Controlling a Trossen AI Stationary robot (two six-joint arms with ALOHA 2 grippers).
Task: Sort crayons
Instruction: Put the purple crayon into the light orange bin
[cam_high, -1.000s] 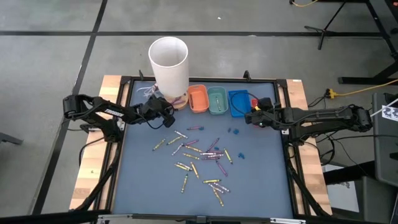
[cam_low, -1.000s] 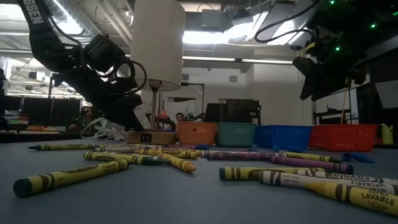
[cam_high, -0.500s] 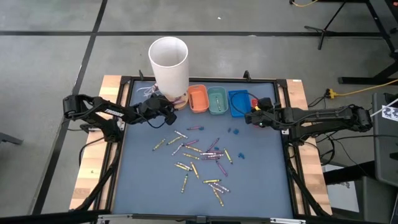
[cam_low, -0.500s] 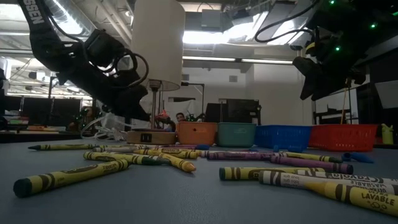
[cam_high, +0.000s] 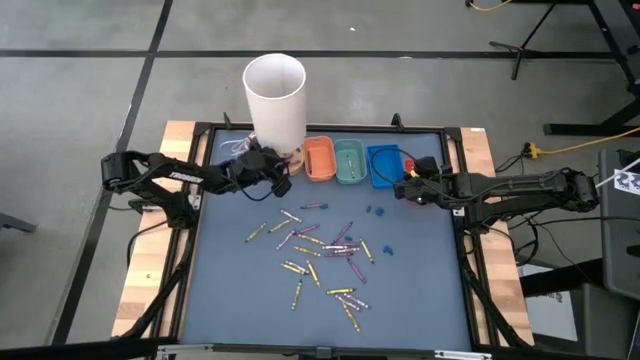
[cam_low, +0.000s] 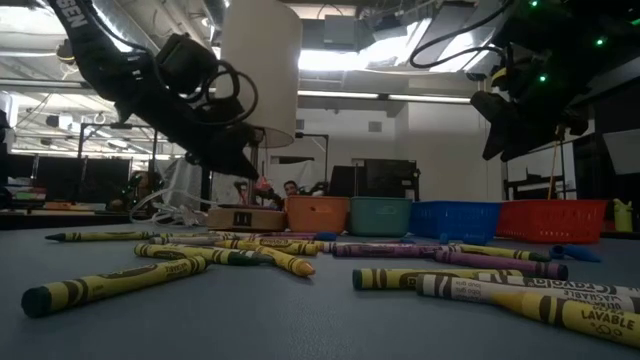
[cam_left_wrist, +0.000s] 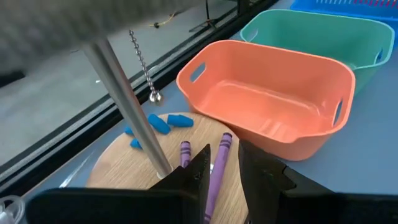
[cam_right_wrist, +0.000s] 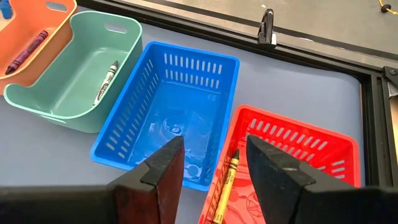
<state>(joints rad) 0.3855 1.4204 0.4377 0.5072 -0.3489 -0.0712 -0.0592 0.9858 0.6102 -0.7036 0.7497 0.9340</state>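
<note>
Yellow crayon (cam_right_wrist: 224, 183) — high, low and right wrist views only

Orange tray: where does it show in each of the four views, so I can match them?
High view: orange tray, upper centre, first in the tray row.
Low view: centre, far back.
Left wrist view: fills the middle.
Right wrist view: top-left corner.
Shared landmark: teal tray, beside it throughout.

grey concrete floor (cam_high: 80, 100) crossed by dark lines surrounds the table, with ceiling strip lights (cam_low: 330, 95) glowing beyond.
</note>
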